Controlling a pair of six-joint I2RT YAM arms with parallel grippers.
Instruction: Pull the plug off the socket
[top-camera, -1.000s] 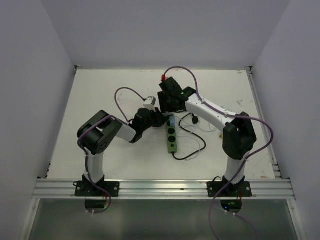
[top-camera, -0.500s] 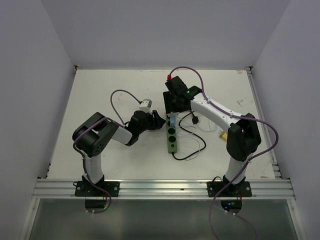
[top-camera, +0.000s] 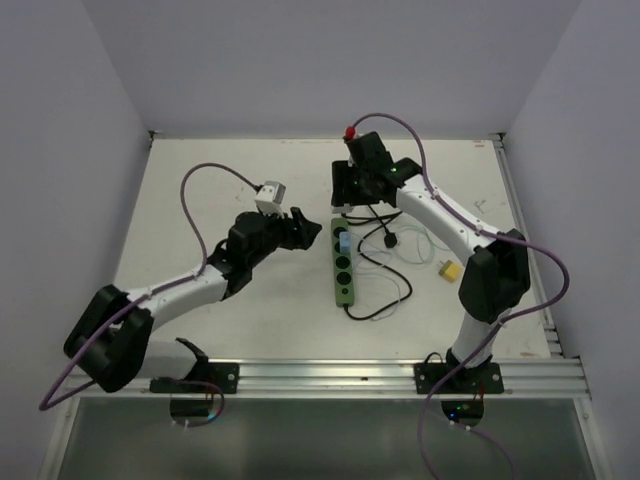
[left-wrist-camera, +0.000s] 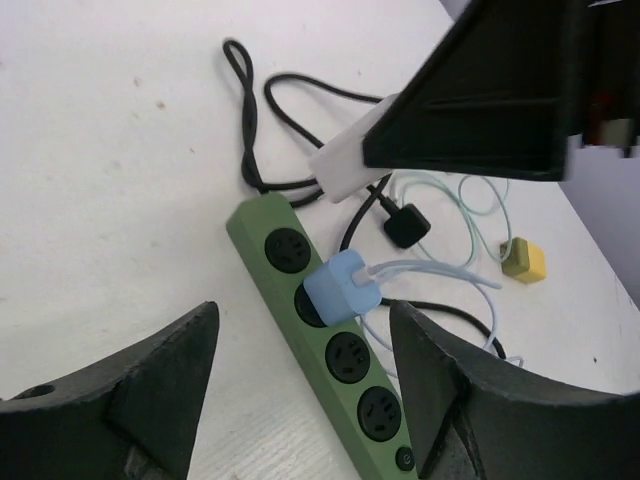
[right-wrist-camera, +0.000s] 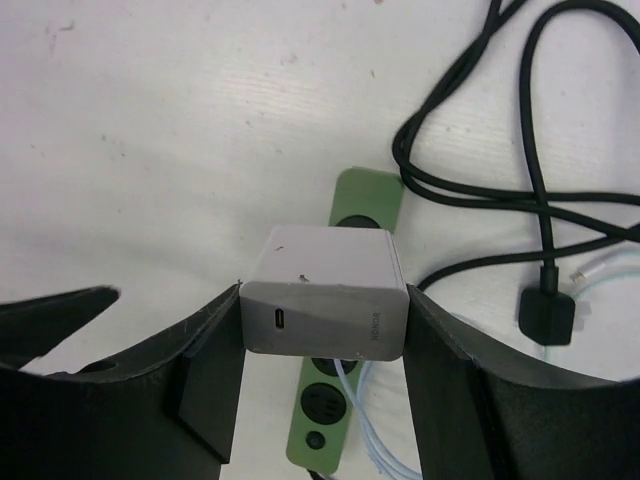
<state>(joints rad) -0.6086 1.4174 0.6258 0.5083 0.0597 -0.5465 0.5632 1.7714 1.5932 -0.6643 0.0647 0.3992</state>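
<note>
Left tool has let go of the power strip and backed off to its own side. Its jaws now stand wide with nothing between them, and the strip lies ahead of and below its fingertips, apart from them. Right tool has risen and is still clamped on the white plug, which fills the gap between its pads. The plug hangs in the air with the strip's far end straight below the tool, not touching it, and the end outlet under it looks empty. So the pull looks done: plug off the socket, no more need for the left tool to pin the strip. A blue plug sits in the next outlet, just ahead of the left tool, with a white cable trailing off it. Black cord loops on the surface beside the right tool. Likely left: put the white plug down, retreat.
</note>
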